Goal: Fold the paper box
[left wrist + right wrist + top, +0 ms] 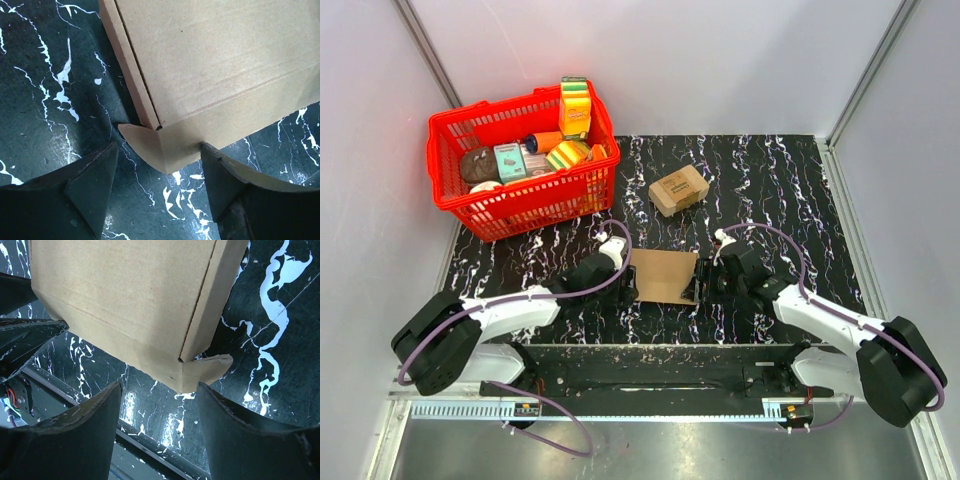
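left claw stood wide, fingers splayed. the near corner of the paper box sat right in the gap between the tips. a small rounded tab stuck out of that corner toward one finger, and the other fingertip touched the box's near edge. nothing was clamped.

over to the right claw, spread wide as well, fingers well parted. the box's other near corner hung in the gap ahead of the tips, apart from both pads, with a second tab jutting out on one side. whether that corner rested on the table or sat a little above it, i could not tell.

from above, the box lay folded, slim and flat, directly between the two claws, one at each end of it, on the black marbled top. beyond the claws and well apart from the flat box sat a small printed box, chunky and tilted. farther out past the left claw was a red basket, loaded with packets and cartons.
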Controlling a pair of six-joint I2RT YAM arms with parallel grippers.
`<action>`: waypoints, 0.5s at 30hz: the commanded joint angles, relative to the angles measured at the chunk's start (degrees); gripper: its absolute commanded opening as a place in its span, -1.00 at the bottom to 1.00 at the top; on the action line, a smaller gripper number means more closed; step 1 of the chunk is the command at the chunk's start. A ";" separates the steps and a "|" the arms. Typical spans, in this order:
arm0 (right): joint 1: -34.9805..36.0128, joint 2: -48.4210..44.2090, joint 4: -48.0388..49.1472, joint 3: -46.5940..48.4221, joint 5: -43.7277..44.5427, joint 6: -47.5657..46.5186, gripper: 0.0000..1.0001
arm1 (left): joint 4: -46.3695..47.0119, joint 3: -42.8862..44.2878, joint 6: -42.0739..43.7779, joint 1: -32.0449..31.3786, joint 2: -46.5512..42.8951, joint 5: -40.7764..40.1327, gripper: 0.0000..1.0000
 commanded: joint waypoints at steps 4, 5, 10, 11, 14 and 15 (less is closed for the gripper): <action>0.42 0.51 1.50 0.67 -1.43 -1.11 0.30 | 5.41 2.44 0.23 -0.23 0.77 1.68 0.42; 0.42 0.51 1.59 0.67 -1.52 -1.11 0.29 | 5.76 2.44 0.23 -0.23 0.69 2.03 0.42; 0.50 -0.19 1.50 0.58 -2.05 -1.11 0.29 | 5.68 2.88 0.49 -0.23 -0.02 2.65 0.42; 0.42 -0.28 1.68 0.58 -2.22 -1.02 0.29 | 5.76 2.88 0.66 -0.23 -0.19 2.82 0.42; 0.51 -0.28 2.20 0.23 -2.75 -0.67 0.29 | 6.47 2.80 0.66 -0.23 -0.11 3.61 0.42; 0.42 -0.28 2.38 0.32 -2.93 -0.58 0.29 | 6.56 2.88 0.75 -0.23 0.16 3.87 0.42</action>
